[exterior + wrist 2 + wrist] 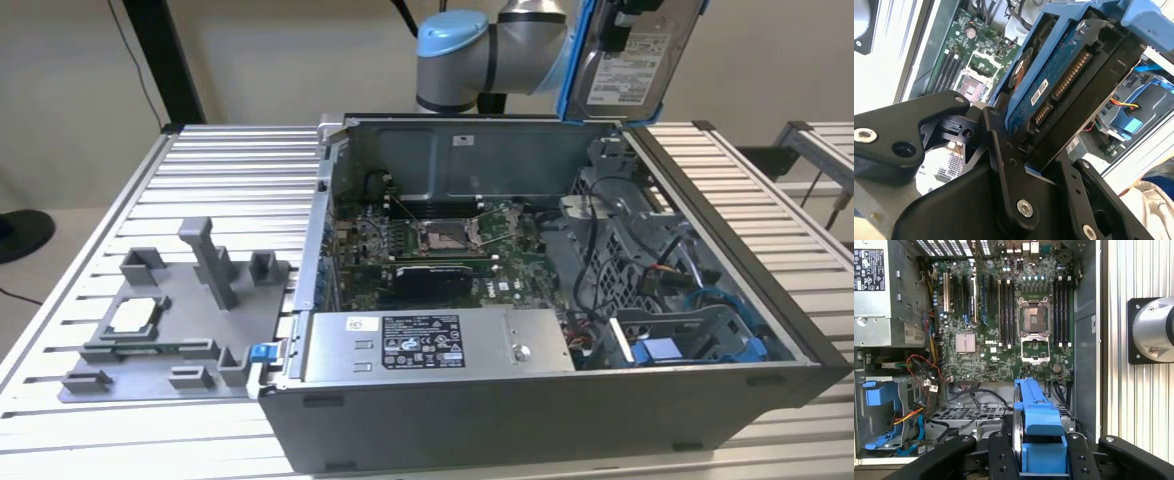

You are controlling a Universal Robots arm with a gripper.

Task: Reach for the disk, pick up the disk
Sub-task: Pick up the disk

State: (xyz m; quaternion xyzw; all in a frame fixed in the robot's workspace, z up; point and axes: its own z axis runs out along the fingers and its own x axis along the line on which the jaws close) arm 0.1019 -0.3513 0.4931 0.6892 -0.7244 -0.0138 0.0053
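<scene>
Above the open computer case [534, 300] | my gripper [1043, 450] clamps the disk [627, 60] — blue bracket between fingers [1004, 165]; lifted clear

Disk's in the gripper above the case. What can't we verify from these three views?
- Disk: the exterior view's top edge cuts off its upper part and most of the fingers on it.
- Disk's labelled face: turned away in the second wrist view; the underside shows.
- Disk in the first wrist view: seen edge-on, the blue bracket hides the metal body.
- Gripper contact: pad faces hidden by bracket and disk in both wrist views.
</scene>
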